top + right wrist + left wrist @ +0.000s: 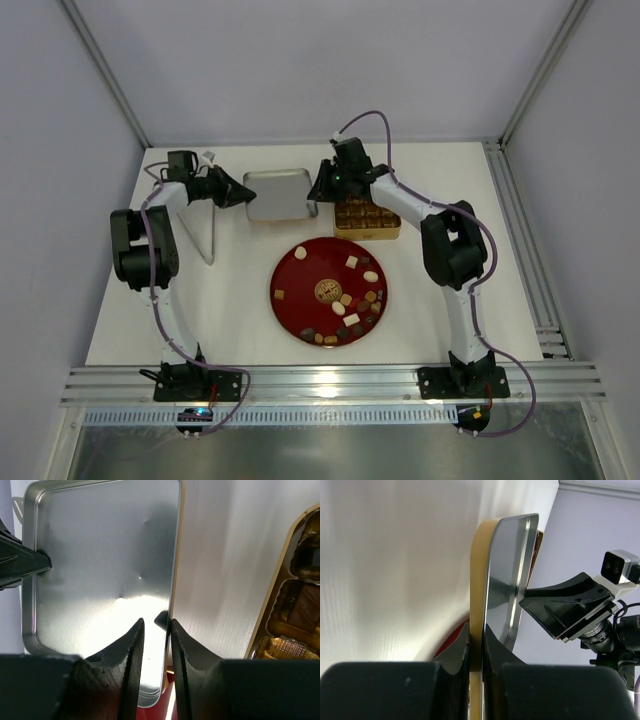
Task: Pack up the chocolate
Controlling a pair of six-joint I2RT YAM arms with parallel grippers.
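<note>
Several small chocolates (350,300), dark, caramel and cream, lie on the round red plate (296,285). The square gold tin (367,217) with a grid stands behind the plate, and some cells hold chocolates (302,607). A tin lid (277,195), silver inside and gold outside, is held left of the tin with its hollow side up. My left gripper (243,190) is shut on the lid's left rim (476,635). My right gripper (315,192) straddles the lid's right rim (154,622), with a gap left at the inner finger.
The lid (100,555) is held up between both grippers above the back of the white table. The plate's red edge (165,712) shows just below the lid's near corner. A metal rail (330,385) runs along the near edge by the arm bases.
</note>
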